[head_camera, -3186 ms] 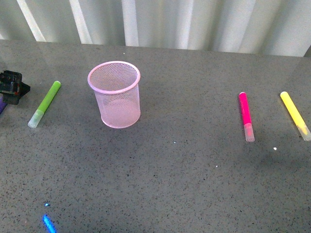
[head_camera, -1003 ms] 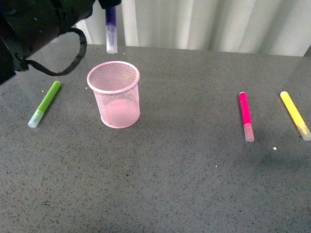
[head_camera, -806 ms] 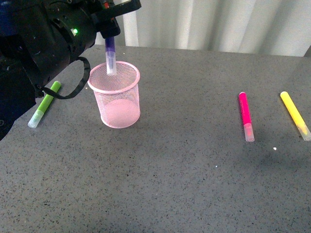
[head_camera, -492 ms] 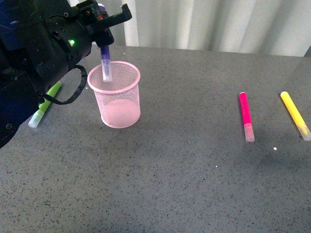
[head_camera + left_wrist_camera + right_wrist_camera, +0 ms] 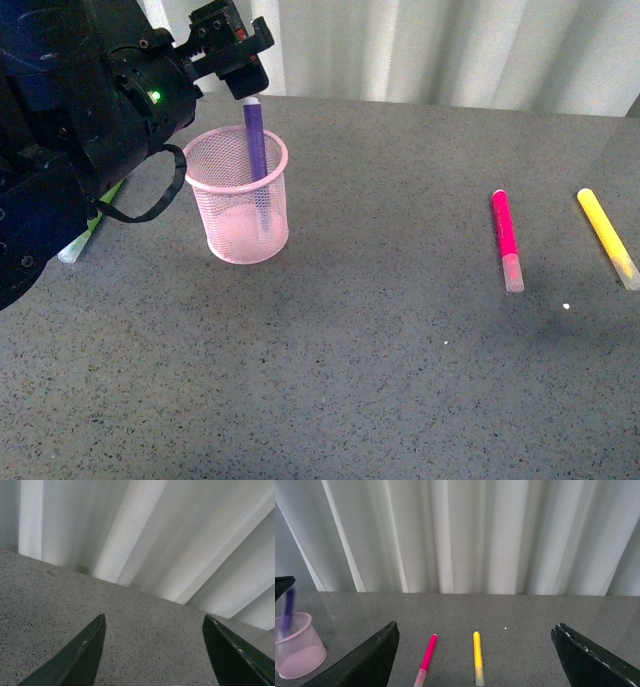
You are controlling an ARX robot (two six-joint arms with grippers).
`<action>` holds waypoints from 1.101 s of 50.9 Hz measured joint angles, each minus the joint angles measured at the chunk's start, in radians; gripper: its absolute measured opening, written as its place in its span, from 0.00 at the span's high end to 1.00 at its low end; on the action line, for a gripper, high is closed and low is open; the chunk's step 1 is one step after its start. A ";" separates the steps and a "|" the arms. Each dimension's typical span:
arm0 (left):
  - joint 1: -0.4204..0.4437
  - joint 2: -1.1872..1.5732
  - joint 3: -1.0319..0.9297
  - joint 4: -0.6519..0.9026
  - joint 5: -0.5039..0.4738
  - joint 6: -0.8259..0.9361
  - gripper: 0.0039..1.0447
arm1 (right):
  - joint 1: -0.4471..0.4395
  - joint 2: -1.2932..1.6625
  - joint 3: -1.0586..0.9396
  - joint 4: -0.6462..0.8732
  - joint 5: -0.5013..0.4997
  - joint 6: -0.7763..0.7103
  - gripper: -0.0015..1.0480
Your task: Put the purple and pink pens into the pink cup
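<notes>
Clearance is what matters here: the purple pen (image 5: pixel 256 140) already stands inside the pink cup (image 5: pixel 222 228), nearly upright, with its top poking out above the rim. The left gripper (image 5: pixel 154 616) hovers just over that top with its jaws spread wide and nothing between them in the left wrist view, so I judge the pen to be let go. To finish this step well, the left arm should lift straight up before swinging away, because a sideways exit could catch the pen's exposed end and tip the light mesh cup. The pink pen (image 5: pixel 506 240) lies flat on the grey tabletop (image 5: pixel 380 380), well apart from the cup on the right, with the yellow marker (image 5: pixel 607 238) near it. The right gripper (image 5: pixel 475 625) is likewise wide open and empty, facing both. It should close across the pink barrel only, keeping clear of the yellow one.
</notes>
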 joint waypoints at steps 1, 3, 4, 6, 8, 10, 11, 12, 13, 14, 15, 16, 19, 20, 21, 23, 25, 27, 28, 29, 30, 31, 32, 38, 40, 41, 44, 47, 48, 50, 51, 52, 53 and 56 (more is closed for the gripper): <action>0.001 -0.004 -0.001 -0.005 0.000 -0.004 0.31 | 0.000 0.000 0.000 0.000 0.000 0.000 0.07; 0.005 -0.019 -0.007 -0.018 0.002 -0.007 0.24 | 0.000 0.000 0.000 0.000 0.000 0.000 0.07; 0.007 -0.029 -0.011 -0.028 0.003 -0.006 0.20 | 0.000 0.000 0.000 0.000 0.000 0.000 0.07; 0.010 -0.051 -0.019 -0.047 0.003 0.000 0.15 | 0.000 0.000 0.000 0.000 0.000 0.000 0.07; 0.014 -0.087 -0.033 -0.081 0.011 0.020 0.08 | 0.000 0.000 0.000 0.000 0.000 0.000 0.07; 0.018 -0.121 -0.044 -0.115 0.023 0.042 0.05 | 0.000 0.000 0.000 0.000 0.000 0.000 0.07; 0.021 -0.146 -0.051 -0.143 0.031 0.055 0.05 | 0.000 0.000 0.000 0.000 0.000 0.000 0.07; 0.026 -0.186 -0.063 -0.189 0.038 0.075 0.06 | 0.000 0.000 0.000 0.000 0.000 0.000 0.07; 0.031 -0.229 -0.072 -0.266 0.046 0.108 0.07 | 0.000 0.000 0.000 0.000 0.000 0.000 0.07; 0.035 -0.259 -0.079 -0.313 0.050 0.124 0.07 | 0.000 0.000 0.000 0.000 0.000 0.000 0.07; 0.042 -0.305 -0.092 -0.391 0.060 0.163 0.06 | 0.000 0.000 0.000 0.000 0.000 0.000 0.07; 0.045 -0.320 -0.097 -0.418 0.065 0.173 0.06 | 0.000 0.000 0.000 0.000 0.000 0.000 0.07; 0.059 -0.401 -0.128 -0.544 0.085 0.216 0.06 | 0.000 0.000 0.000 0.000 0.000 0.000 0.07; 0.065 -0.447 -0.150 -0.605 0.086 0.237 0.06 | 0.000 0.000 0.000 0.000 0.000 0.000 0.07; 0.068 -0.470 -0.162 -0.634 0.085 0.251 0.06 | 0.000 0.000 0.000 0.000 0.000 0.000 0.07; 0.071 -0.494 -0.172 -0.655 0.086 0.263 0.06 | 0.000 0.000 0.000 0.000 0.000 0.000 0.07; 0.074 -0.511 -0.175 -0.660 0.085 0.275 0.06 | 0.000 0.000 0.000 0.000 0.000 0.000 0.07; 0.076 -0.517 -0.174 -0.661 0.085 0.280 0.06 | 0.000 0.000 0.000 0.000 0.000 0.000 0.07; 0.077 -0.518 -0.174 -0.661 0.085 0.283 0.06 | 0.000 0.000 0.000 0.000 0.000 0.000 0.07; 0.078 -0.519 -0.174 -0.662 0.085 0.286 0.06 | 0.000 0.000 0.000 0.000 0.000 0.000 0.07; 0.078 -0.519 -0.174 -0.662 0.084 0.287 0.06 | 0.000 0.000 0.000 0.000 0.000 0.000 0.07; 0.078 -0.518 -0.175 -0.662 0.083 0.290 0.06 | 0.000 0.000 0.000 0.000 0.000 0.000 0.07; 0.077 -0.507 -0.182 -0.634 0.062 0.307 0.08 | 0.000 0.000 0.000 0.000 0.000 0.000 0.07; 0.086 -0.466 -0.342 -0.209 -0.049 0.369 0.28 | 0.000 0.000 0.000 0.000 0.001 0.000 0.07; 0.103 -0.498 -0.411 -0.103 -0.046 0.382 0.38 | 0.000 0.000 0.000 0.000 0.001 0.000 0.07; 0.110 -0.515 -0.429 -0.090 -0.042 0.385 0.42 | 0.000 0.000 0.000 0.000 0.000 0.000 0.07; 0.129 -0.574 -0.476 -0.078 -0.029 0.391 0.52 | 0.000 0.000 0.000 0.000 0.000 0.000 0.07; 0.143 -0.619 -0.514 -0.077 -0.020 0.392 0.61 | 0.000 0.000 0.000 0.000 0.000 0.000 0.07; 0.148 -0.636 -0.530 -0.077 -0.016 0.393 0.64 | 0.000 0.000 0.000 0.000 0.000 0.000 0.07; 0.156 -0.666 -0.558 -0.082 -0.006 0.394 0.71 | 0.000 0.000 0.000 0.000 0.000 0.000 0.07; 0.158 -0.672 -0.564 -0.084 -0.003 0.394 0.73 | 0.000 0.000 0.000 0.000 0.000 0.000 0.07; 0.162 -0.686 -0.578 -0.087 0.002 0.395 0.76 | 0.000 0.000 0.000 0.000 0.000 0.000 0.07; 0.165 -0.700 -0.590 -0.092 0.005 0.396 0.80 | 0.000 0.000 0.000 0.000 0.000 0.000 0.07; 0.175 -0.747 -0.626 -0.106 0.020 0.398 0.90 | 0.000 0.000 0.000 0.000 0.000 0.000 0.07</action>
